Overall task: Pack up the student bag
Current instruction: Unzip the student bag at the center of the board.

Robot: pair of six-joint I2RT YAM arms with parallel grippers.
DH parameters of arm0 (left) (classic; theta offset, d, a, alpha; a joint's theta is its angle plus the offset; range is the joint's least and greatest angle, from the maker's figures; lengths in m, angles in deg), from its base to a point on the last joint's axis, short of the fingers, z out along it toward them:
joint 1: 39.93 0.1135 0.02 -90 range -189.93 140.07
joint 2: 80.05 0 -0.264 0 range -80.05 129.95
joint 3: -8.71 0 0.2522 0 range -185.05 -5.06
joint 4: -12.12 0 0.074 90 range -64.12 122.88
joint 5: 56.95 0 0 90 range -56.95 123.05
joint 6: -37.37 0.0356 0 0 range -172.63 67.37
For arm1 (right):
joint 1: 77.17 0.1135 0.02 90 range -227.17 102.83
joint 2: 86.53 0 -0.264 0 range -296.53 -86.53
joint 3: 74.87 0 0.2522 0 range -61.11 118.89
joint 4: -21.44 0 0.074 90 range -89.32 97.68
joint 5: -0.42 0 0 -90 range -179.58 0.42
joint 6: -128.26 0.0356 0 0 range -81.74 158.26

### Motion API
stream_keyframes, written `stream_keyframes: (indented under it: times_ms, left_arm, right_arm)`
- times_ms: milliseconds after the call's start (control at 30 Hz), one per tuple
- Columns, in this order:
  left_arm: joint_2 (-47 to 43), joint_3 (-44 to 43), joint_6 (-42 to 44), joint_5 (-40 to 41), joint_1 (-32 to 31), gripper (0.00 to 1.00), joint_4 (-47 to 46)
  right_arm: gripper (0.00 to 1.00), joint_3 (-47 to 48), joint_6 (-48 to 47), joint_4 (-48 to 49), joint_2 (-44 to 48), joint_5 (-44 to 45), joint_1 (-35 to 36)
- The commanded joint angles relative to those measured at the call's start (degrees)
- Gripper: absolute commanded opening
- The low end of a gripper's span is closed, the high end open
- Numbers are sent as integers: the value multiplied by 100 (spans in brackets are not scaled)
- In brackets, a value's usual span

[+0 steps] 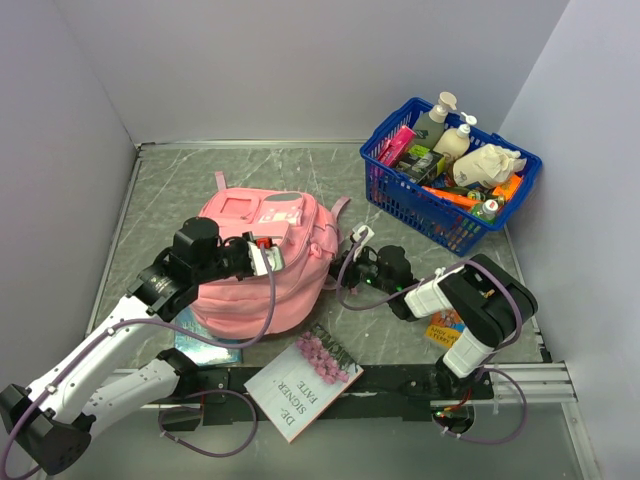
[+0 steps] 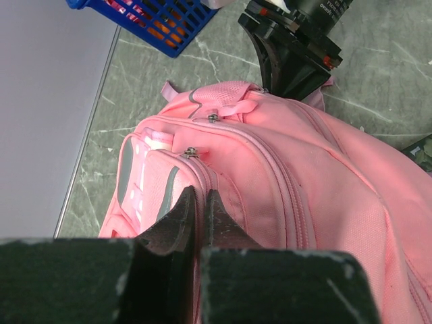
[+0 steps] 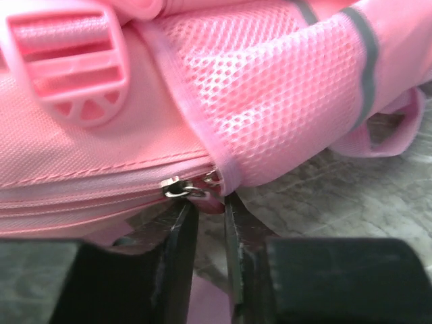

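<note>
A grey marbled worktop, boxed in by pale plain walls, carries the pink student bag left of centre. A blue basket sits at the far right. The left tool is closed against a front pocket; I cannot tell if it grips. The right tool is closing on a zip pull.

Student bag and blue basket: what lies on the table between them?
Only bare grey table between the student bag and the blue basket, seen in the top external view; the right gripper sits nearer the arms.
</note>
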Motion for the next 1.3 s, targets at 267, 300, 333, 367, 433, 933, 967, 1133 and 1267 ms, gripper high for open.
stream_keyframes:
  times_ms: [267, 300, 333, 367, 433, 933, 967, 1133, 1267]
  left_arm:
    - [-2, -98, 157, 136, 13, 1, -1203]
    - [42, -71, 139, 206, 13, 1, -1220]
    - [121, 7, 148, 259, 13, 1, -1264]
    - [165, 60, 165, 425, 13, 1, -1308]
    - [393, 166, 78, 680, 13, 1, -1405]
    - [2037, -1298, -1827, 918, 22, 1, -1362]
    - [2168, -1476, -1995, 927, 13, 1, -1248]
    - [2977, -2548, -2759, 1164, 22, 1, -642]
    - [3461, -2927, -3059, 1409, 31, 1, -316]
  right_arm:
    - [0, -84, -18, -564, 748, -28, 39]
    - [0, -93, -36, -800, 845, 50, 39]
    - [0, -84, -27, -968, 1011, 95, 30]
    - [0, -84, -36, -1135, 1091, 139, 30]
    - [0, -101, -10, -1505, 1276, 192, 30]
    - [0, 293, 281, -2464, 1181, 183, 355]
    - [0, 346, 307, -2481, 1154, 279, 460]
    - [0, 417, 298, -2394, 1443, 780, 785]
    - [0, 382, 237, -2367, 1803, 1079, 900]
